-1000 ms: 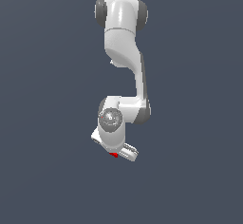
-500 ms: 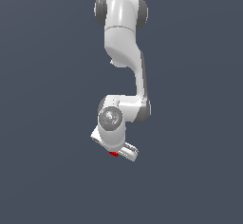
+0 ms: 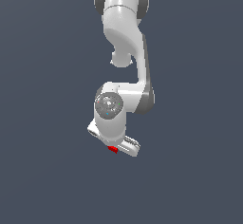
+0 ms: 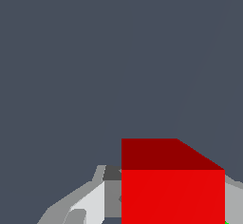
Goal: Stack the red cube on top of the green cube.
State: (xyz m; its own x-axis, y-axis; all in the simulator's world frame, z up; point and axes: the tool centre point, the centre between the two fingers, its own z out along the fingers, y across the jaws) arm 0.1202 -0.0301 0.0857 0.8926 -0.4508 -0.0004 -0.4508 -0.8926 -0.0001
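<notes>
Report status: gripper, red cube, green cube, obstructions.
Gripper shut on red cube. Green cube: only a sliver at the wrist view's edge, hidden in the exterior view. No obstruction seen.

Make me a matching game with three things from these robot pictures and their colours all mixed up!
Things:
1. red cube
2. robot arm
3. background

Colours:
A. white
B. dark grey-blue
C. bright red

Right pairs: 1-C, 2-A, 3-B
</notes>
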